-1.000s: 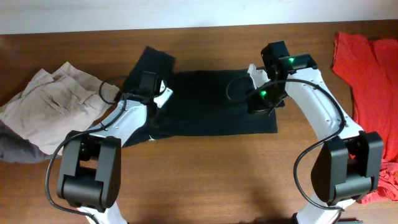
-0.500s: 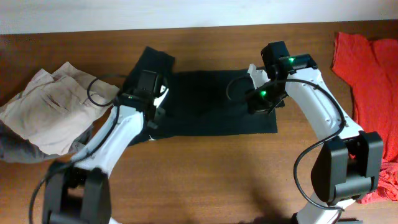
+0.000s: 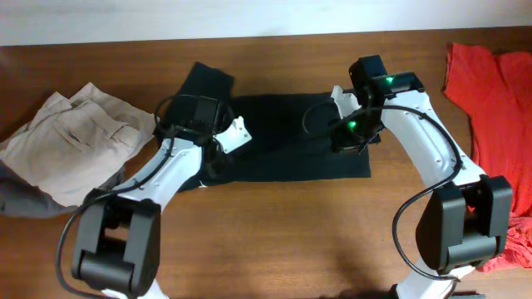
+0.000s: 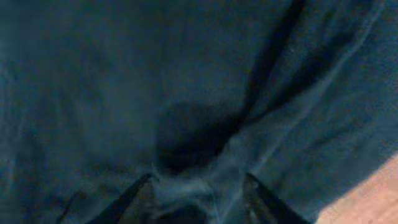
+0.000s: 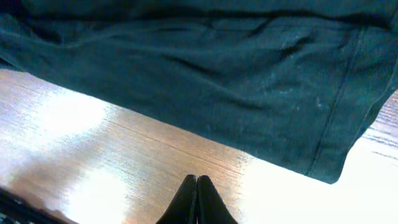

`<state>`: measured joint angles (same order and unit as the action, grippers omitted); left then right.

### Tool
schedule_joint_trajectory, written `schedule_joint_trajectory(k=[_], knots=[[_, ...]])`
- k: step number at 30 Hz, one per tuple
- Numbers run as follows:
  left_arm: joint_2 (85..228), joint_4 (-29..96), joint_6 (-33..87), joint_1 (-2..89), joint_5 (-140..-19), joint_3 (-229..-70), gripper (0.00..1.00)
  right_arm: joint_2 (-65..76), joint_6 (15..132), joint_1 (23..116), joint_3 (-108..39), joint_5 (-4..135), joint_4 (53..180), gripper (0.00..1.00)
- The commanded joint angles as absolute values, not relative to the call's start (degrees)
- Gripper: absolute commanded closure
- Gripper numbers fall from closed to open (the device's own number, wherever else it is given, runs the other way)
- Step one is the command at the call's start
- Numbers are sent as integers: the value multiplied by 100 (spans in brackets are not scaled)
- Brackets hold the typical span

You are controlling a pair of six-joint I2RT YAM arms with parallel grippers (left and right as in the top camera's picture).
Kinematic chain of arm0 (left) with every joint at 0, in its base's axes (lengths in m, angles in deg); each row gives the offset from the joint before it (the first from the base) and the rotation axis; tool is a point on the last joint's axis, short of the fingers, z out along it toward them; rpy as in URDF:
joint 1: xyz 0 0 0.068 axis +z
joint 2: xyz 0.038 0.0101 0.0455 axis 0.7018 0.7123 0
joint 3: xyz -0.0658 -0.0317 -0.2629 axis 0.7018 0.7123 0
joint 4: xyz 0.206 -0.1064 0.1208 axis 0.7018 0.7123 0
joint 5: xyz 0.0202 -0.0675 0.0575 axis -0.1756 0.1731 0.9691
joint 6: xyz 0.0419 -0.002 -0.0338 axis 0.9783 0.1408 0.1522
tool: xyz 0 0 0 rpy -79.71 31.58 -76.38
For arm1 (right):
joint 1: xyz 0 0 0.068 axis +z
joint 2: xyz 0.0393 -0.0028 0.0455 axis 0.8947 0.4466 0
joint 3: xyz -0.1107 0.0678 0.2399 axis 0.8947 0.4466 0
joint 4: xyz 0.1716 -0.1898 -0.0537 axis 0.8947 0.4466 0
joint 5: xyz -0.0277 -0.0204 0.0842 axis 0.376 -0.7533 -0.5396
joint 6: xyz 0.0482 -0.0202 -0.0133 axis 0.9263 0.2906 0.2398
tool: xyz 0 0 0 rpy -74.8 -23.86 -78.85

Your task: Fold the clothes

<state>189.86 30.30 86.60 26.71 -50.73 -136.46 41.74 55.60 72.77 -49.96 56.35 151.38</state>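
The plain black short-sleeved cotton T-shirt lies flat on the brown wooden table, midway between the left and right edges and nearer the far edge. It is laid out as a broad band, with one sleeve poking out at its far left corner. That spread suits a fold across the middle.

The left gripper sits low on the shirt's left part. Its jaws stand apart, with a soft ridge of cloth between them that does not look pinched. I judge this to be an opening for a grasp rather than a letting go.

The right gripper hovers by the shirt's right end with its jaws pressed together and nothing held, its tips over bare wood beside the hem.

The near half of the table is bare wood, which gives room to draw an edge forward. Crumpled beige trousers lie near the left edge and bright red garments by the right edge, both apart from the shirt.
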Motion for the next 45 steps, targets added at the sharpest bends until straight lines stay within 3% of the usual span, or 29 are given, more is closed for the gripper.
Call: schedule_joint_trajectory(k=[1,4,7,9,10,11,23,25,29,32,40,45], knots=[[19264,3013,8903,2673,-5237,-13602,50,4072,5589,7284,-5099,5570,15182,96],[19434,3043,8901,2673,-5283,-13602,51,4072,5589,7284,-5099,5567,15193,96],[19449,3017,8901,2679,-5320,-13604,63,4072,5589,7284,-5099,5567,15204,96],[19447,2982,8901,2684,-5291,-13615,79,4072,5589,7284,-5099,5567,15217,96],[19447,2982,8857,2684,-5167,-13637,96,4072,5589,7284,-5099,5567,15221,96],[19447,2987,8774,2684,-5060,-13659,100,4072,5589,7284,-5099,5570,15223,96],[19436,3262,8487,2684,-4518,-14131,99,4072,5589,7284,-5099,5609,15223,96],[19436,3288,8487,2684,-4515,-14131,82,4072,5587,7284,-5099,5613,15219,96],[19436,3306,8485,2684,-4500,-14131,68,4074,5587,7284,-5084,5659,15199,96],[19436,3304,8487,2688,-4496,-14131,45,4078,5591,7284,-5029,5764,15204,96],[19436,3308,8485,2747,-4500,-14131,39,4082,6692,7277,-4308,6221,14874,96],[19436,3315,8485,2747,-4500,-14131,38,4085,7092,7277,-3342,6234,13639,96]])
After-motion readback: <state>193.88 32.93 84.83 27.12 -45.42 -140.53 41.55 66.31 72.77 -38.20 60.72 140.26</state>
